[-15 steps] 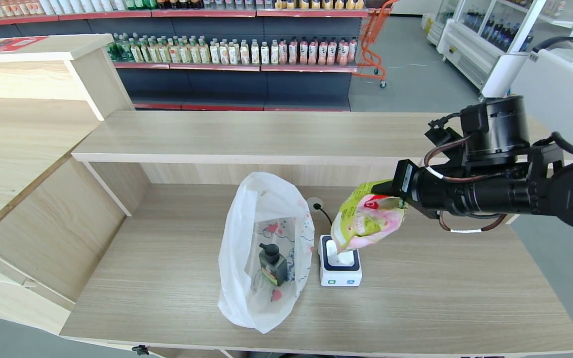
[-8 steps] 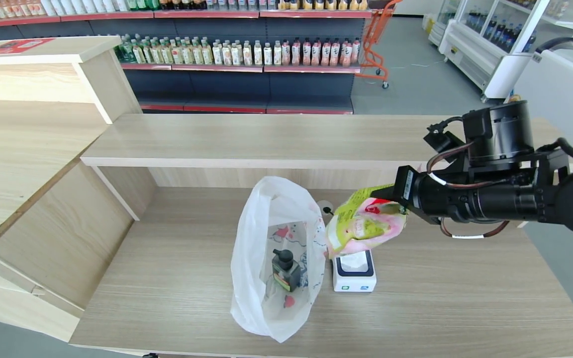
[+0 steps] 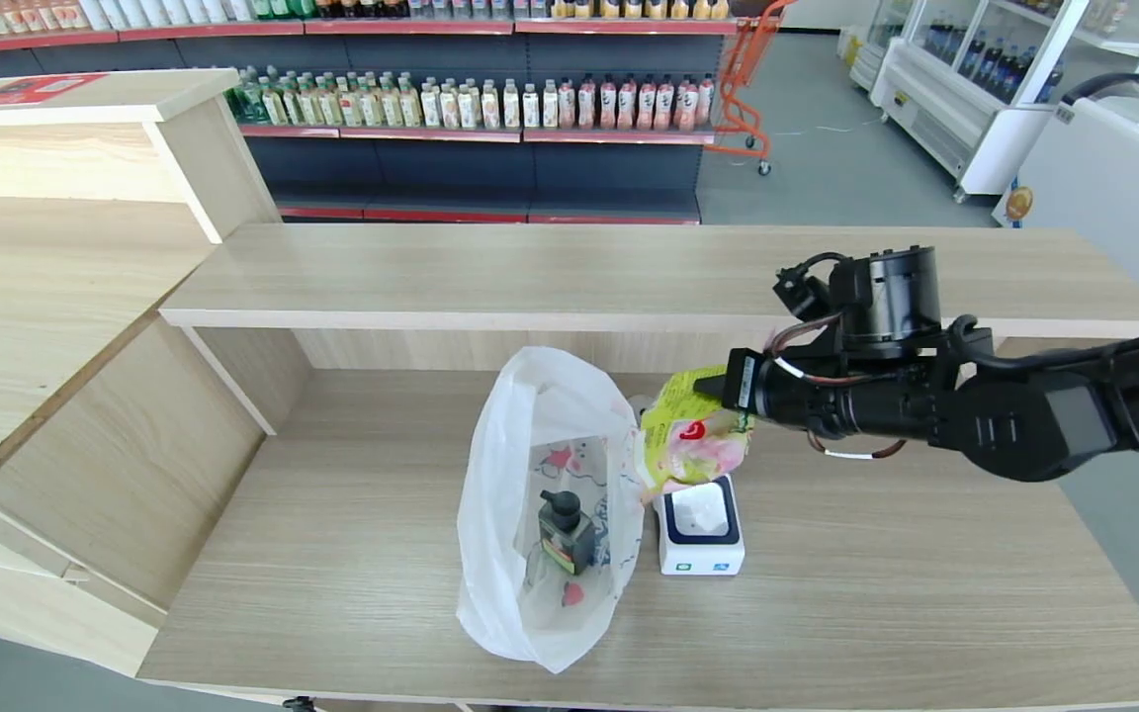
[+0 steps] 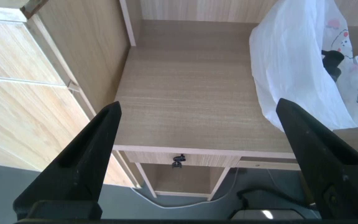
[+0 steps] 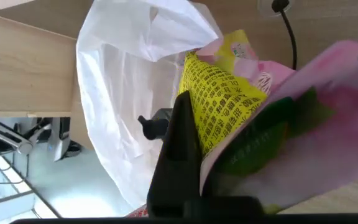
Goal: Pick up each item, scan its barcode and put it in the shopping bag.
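Observation:
A green, yellow and pink snack bag (image 3: 690,443) hangs in my right gripper (image 3: 718,400), shut on its upper end, just above the white barcode scanner (image 3: 697,524) and against the rim of the white shopping bag (image 3: 540,494). In the right wrist view the snack bag (image 5: 278,124) lies beside a black finger (image 5: 178,149), with the shopping bag (image 5: 135,81) beyond. A dark pump bottle (image 3: 563,529) stands inside the shopping bag. My left gripper (image 4: 197,155) stands open off the counter's front edge, its fingers (image 4: 79,168) wide apart, the shopping bag (image 4: 303,68) off to one side.
The scanner's black cable (image 3: 644,423) runs to a round port at the back of the wooden counter (image 3: 876,593). A raised ledge (image 3: 530,277) borders the back and a side wall (image 3: 115,455) the left. Bottle shelves (image 3: 471,99) stand behind.
My right arm has moved left and lower with the snack bag, bringing it from above the scanner to the shopping bag's rim. The head camera shifted between the two earlier frames.

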Robot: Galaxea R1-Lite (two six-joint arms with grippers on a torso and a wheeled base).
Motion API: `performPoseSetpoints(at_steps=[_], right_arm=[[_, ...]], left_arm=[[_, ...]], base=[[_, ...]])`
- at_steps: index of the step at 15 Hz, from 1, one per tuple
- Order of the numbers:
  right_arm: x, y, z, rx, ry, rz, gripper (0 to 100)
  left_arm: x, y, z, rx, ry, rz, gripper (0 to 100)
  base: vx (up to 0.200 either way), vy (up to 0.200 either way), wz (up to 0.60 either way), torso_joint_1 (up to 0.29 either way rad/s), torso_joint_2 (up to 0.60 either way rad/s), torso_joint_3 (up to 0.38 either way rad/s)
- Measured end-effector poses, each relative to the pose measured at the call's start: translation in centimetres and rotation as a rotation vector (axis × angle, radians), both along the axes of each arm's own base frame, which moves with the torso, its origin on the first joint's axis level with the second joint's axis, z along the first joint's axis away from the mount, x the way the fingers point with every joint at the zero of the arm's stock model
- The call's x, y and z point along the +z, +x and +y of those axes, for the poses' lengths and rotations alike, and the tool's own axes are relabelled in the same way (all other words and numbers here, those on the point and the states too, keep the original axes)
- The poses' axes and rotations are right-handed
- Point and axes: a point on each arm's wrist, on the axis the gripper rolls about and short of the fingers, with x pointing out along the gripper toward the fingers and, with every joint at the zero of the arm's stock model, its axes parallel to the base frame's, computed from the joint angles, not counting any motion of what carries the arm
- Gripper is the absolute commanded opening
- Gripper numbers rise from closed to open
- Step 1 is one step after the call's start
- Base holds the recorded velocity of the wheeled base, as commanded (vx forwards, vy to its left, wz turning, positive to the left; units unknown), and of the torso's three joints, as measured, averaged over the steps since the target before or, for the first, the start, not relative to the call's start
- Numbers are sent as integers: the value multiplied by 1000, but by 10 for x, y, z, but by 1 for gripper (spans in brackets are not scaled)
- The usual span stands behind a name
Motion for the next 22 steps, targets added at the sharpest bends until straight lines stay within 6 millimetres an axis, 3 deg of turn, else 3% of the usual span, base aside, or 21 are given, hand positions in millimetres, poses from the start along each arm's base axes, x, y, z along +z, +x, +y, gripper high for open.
performPoseSetpoints(at_steps=[5,9,17,18,22], right_arm=[[-33,36,21,125,28,-129,0],[-71,47,42,229,-24,-122,0],[-102,72,71,302,-61,-164,0],[-106,74,73,308,-64,-163,100],[-107,81,78,322,-51,-178,100]], left_arm=[[0,0,0,0,0,0,100],[0,0,0,0,0,0,100],[0,0,0,0,0,0,100],[0,0,0,0,0,0,100],[0,0,0,0,0,0,100]], base=[[0,0,0,0,0,0],[0,0,0,0,0,0],[0,0,0,0,0,0],[0,0,0,0,0,0],[0,0,0,0,0,0]])
